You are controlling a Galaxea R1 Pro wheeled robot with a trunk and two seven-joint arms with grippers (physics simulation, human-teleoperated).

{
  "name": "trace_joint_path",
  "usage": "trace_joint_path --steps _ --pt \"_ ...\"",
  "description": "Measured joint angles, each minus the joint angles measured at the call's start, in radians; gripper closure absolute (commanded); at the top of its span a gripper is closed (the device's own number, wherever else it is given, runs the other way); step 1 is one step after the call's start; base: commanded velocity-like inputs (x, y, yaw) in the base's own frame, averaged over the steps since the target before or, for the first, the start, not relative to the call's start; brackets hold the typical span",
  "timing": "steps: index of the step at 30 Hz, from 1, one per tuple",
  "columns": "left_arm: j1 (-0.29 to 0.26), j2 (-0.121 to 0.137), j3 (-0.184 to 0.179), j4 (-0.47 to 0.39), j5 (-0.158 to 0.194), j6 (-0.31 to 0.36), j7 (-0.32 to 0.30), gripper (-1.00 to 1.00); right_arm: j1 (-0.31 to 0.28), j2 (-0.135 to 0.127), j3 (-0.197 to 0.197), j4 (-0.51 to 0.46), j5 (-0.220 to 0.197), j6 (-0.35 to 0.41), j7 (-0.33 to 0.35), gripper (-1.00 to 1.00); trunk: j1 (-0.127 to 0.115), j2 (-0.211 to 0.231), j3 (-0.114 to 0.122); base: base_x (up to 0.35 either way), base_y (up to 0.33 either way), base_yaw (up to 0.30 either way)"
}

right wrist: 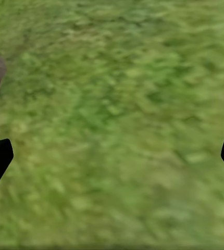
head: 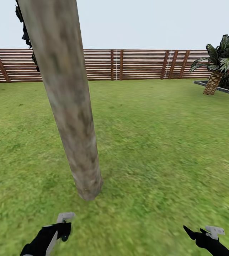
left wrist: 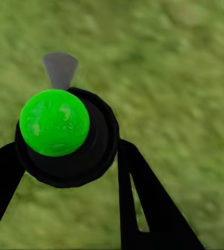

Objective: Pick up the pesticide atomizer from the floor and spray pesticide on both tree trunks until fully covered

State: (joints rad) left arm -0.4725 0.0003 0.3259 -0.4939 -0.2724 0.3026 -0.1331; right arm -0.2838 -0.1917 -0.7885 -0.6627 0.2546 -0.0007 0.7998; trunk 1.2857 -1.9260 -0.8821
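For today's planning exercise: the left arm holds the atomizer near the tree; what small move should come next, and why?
Probably raise the left gripper and aim the pesticide atomizer at the tree trunk. The jaws are shut on the bottle low over the lawn, and only a few pale specks show near the trunk's base.

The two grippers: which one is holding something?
The left gripper. Its fingers are clamped on a dark spray bottle with a green spot, the grey trigger head pointing ahead. The right gripper is spread wide with only grass between its fingertips.
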Motion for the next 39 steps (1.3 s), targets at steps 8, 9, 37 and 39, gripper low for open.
trace_joint_path --steps 8,9,37,39 --pt "-0.005 0.127 -0.003 -0.067 0.003 0.007 -0.220 1.00 0.000 -0.001 0.000 0.000 0.000 -0.001 -0.001 -1.00 0.000 0.000 0.000 0.000 0.000 0.000" --pt "-0.004 0.126 -0.003 -0.078 0.000 0.010 -0.224 1.00 0.000 -0.002 -0.001 0.000 0.000 -0.001 -0.001 -1.00 0.000 0.000 0.000 -0.011 0.000 0.000" --pt "0.005 0.015 -0.174 -0.455 -0.068 0.371 -0.234 1.00 0.000 -0.001 0.000 0.002 0.000 0.000 -0.001 -1.00 0.000 0.000 0.000 -0.115 0.019 0.000" --pt "0.003 0.014 -0.176 -0.460 -0.066 0.378 -0.234 1.00 0.000 -0.001 0.000 0.002 0.000 -0.001 -0.001 -1.00 0.000 0.000 0.000 -0.020 0.007 0.000"
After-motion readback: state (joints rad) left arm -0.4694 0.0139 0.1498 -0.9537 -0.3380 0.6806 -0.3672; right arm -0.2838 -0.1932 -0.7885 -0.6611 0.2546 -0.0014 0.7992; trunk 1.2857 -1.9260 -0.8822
